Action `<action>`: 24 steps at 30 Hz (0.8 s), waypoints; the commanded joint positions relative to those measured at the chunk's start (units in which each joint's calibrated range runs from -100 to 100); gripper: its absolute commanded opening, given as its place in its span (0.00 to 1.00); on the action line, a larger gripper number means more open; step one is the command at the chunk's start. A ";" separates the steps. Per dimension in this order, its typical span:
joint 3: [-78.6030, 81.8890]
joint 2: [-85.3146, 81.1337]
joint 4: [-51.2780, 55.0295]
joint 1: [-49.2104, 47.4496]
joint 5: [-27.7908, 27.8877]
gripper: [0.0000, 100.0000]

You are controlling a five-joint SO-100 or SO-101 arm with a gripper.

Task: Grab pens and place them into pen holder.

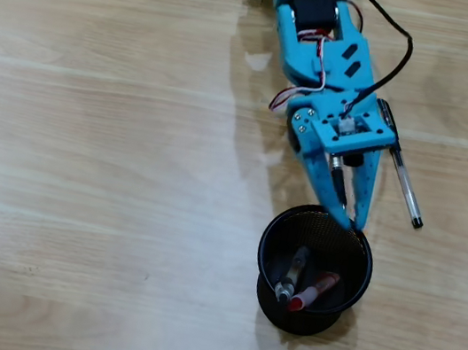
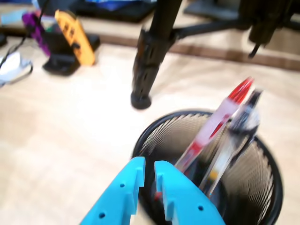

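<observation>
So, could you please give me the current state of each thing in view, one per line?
Pen holder: upright on the table, two pens inside.
Red pen: in the holder, leaning on its wall.
Clear pen: in the holder, leaning beside the red one.
Pen on the table: lying flat beside the arm, outside the holder.
Gripper: fingers nearly closed over the holder's rim; a dark object shows between them overhead, grip unclear.

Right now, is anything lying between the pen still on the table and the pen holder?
No. In the overhead view the stretch between the loose pen and the pen holder is bare wood; only the gripper reaches the holder's rim alongside it.
</observation>
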 commanded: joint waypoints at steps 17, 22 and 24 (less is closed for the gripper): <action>0.79 -16.44 45.95 -7.16 2.28 0.03; 1.15 -15.85 47.59 -9.26 2.33 0.03; 2.05 -15.85 47.50 -9.44 2.33 0.03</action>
